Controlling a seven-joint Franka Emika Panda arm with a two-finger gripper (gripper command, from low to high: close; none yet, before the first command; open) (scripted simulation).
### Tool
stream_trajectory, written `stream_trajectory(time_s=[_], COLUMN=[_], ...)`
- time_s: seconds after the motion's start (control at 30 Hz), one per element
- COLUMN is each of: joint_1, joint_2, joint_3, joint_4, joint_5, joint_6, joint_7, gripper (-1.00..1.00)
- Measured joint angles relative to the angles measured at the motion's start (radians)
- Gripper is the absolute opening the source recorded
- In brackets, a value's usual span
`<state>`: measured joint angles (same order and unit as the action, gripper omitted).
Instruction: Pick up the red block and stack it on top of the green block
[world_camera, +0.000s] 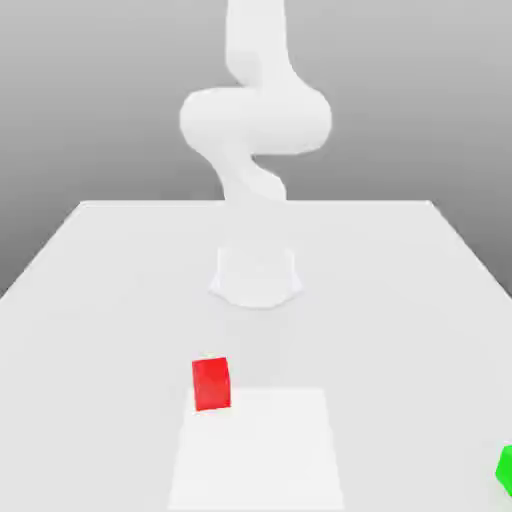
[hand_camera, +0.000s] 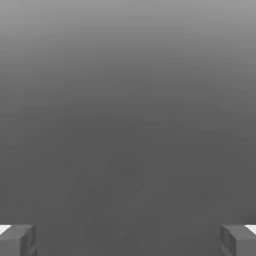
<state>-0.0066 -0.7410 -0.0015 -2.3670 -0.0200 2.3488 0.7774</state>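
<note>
On surface (world_camera: 110, 270), toward near edge: red block (world_camera: 211, 384) sits flat, on corner of lighter square patch (world_camera: 256, 445). Green block (world_camera: 506, 469) lies far off at exterior view's right, cut by frame edge, well apart from red one. You have bare surface between the two blocks and around the red one. Arm (world_camera: 255, 120) rises behind its base (world_camera: 256, 277), bent overhead. In hand view, gripper (hand_camera: 128, 240) fingers (hand_camera: 17, 239) stand wide apart, nothing between them.
</note>
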Motion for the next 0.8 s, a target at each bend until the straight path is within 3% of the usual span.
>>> stream_trajectory(time_s=[0.5,0.6,0.77,0.8], joint_1=[-0.037,-0.028,-0.092,-0.115], joint_2=[0.452,0.651,0.871,0.901], joint_3=[-0.131,-0.162,-0.070,-0.045], joint_4=[-0.501,-0.561,-0.552,-0.549], joint_5=[-0.075,-0.025,0.109,0.119], joint_6=[0.369,0.520,0.701,0.728], joint_7=[-0.227,-0.315,-0.424,-0.434], gripper=[0.00,0.00,0.00,-1.00])
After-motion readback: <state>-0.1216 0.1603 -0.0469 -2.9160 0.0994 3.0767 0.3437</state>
